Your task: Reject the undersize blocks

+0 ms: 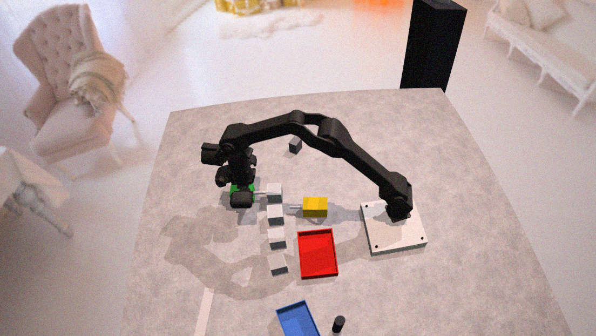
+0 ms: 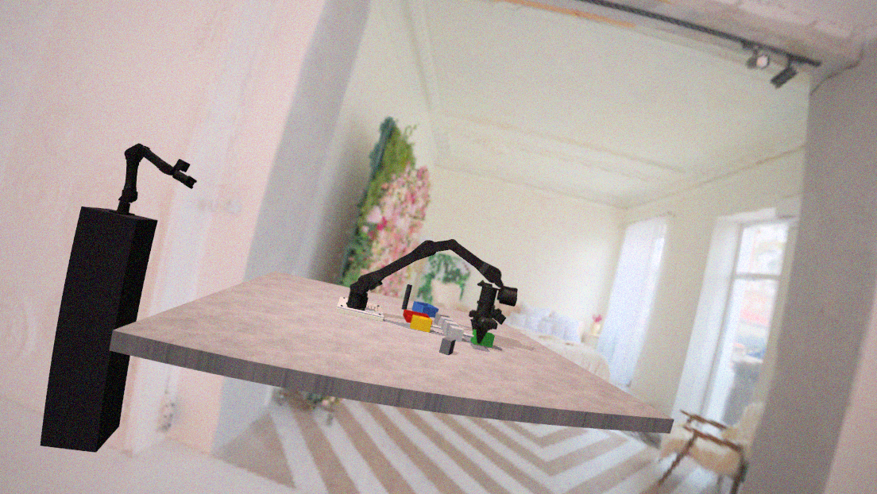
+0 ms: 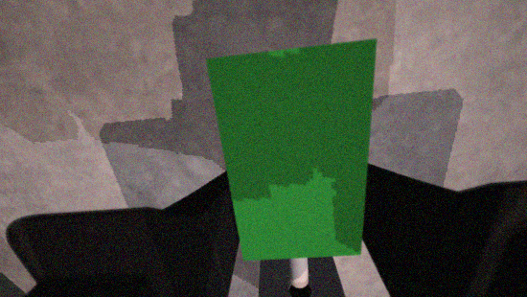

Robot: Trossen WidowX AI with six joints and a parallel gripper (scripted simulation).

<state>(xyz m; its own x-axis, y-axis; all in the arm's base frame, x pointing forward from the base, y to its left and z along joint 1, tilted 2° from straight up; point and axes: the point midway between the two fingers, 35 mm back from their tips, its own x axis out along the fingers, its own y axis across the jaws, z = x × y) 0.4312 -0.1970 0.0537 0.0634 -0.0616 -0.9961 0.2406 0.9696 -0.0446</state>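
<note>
Here, partway open, the gripper (image 1: 242, 192) (image 2: 481, 337) (image 3: 289, 167) clamps the green GO gauge (image 1: 236, 190) (image 2: 488, 339) (image 3: 297, 129), its pin toward the end steel block (image 1: 274, 192) (image 2: 453, 332); beyond the mottled tabletop (image 1: 354, 283) (image 2: 276, 343) stands a tufted armchair (image 1: 66, 79).Currently the gripper (image 1: 242, 192) (image 2: 481, 337) (image 3: 289, 167), partway open, clamps the green GO gauge (image 1: 236, 190) (image 2: 488, 339) (image 3: 297, 129) between its fingers, pin toward a steel block (image 1: 274, 192) (image 2: 453, 332); beyond the mottled tabletop (image 1: 354, 283) (image 2: 276, 343) stands a tufted armchair (image 1: 66, 79).
</note>
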